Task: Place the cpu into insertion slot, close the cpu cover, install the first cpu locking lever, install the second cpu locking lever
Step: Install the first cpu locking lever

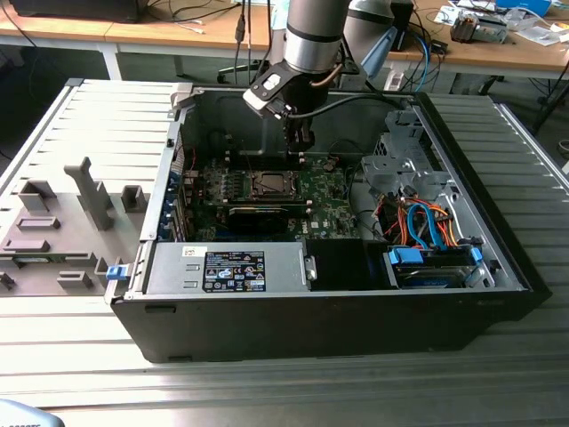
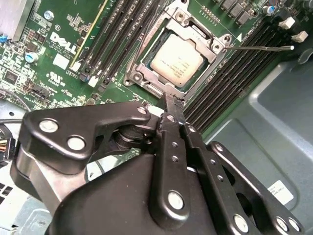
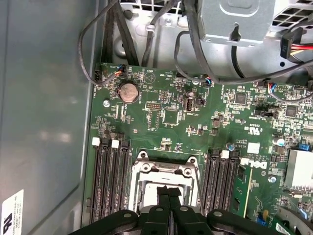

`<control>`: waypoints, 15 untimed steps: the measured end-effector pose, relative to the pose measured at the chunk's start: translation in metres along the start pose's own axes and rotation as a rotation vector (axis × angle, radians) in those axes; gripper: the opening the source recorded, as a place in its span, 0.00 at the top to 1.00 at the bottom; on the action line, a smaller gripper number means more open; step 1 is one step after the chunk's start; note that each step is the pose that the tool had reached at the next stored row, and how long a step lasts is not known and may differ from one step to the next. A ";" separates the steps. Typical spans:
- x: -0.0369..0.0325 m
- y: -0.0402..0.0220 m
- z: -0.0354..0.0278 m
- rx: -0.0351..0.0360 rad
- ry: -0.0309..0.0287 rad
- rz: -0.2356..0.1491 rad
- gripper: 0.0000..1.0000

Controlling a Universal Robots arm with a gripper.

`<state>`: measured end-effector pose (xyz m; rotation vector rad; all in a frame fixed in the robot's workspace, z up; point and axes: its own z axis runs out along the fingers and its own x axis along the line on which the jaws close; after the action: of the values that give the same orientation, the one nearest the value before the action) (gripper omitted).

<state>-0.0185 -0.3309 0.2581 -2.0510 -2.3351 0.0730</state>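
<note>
The cpu point(image 2: 176, 61) lies flat in the insertion slot point(image 2: 131, 78) on the green motherboard, its silver-grey top showing through the square opening of the cpu cover point(image 2: 213, 46), which lies down over it. A thin wire locking lever point(image 2: 259, 47) sticks out sideways from the socket over the memory slots. My gripper point(image 2: 172, 102) is shut with nothing between its fingers, its tips hovering just at the socket's edge. The first wrist view shows the gripper point(image 3: 169, 190) over the socket point(image 3: 142, 169). In the exterior view the gripper point(image 1: 300, 153) hangs just behind the socket point(image 1: 269, 184).
The open computer case point(image 1: 498, 267) walls in the work area. Black memory slots point(image 3: 107, 181) flank the socket on both sides. Cables point(image 3: 195, 54) and a drive cage point(image 1: 400, 165) lie on the exterior view's right. A grey fixture tray point(image 1: 62, 222) sits outside on the left.
</note>
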 end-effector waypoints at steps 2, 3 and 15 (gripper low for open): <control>0.0000 0.0000 0.0000 -0.0001 -0.0010 -0.017 0.89; 0.0000 0.0000 0.0000 -0.0002 -0.0011 -0.021 0.89; 0.0000 0.0000 0.0000 -0.0006 -0.0048 -0.084 0.89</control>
<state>-0.0185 -0.3309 0.2581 -1.9521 -2.4210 0.0751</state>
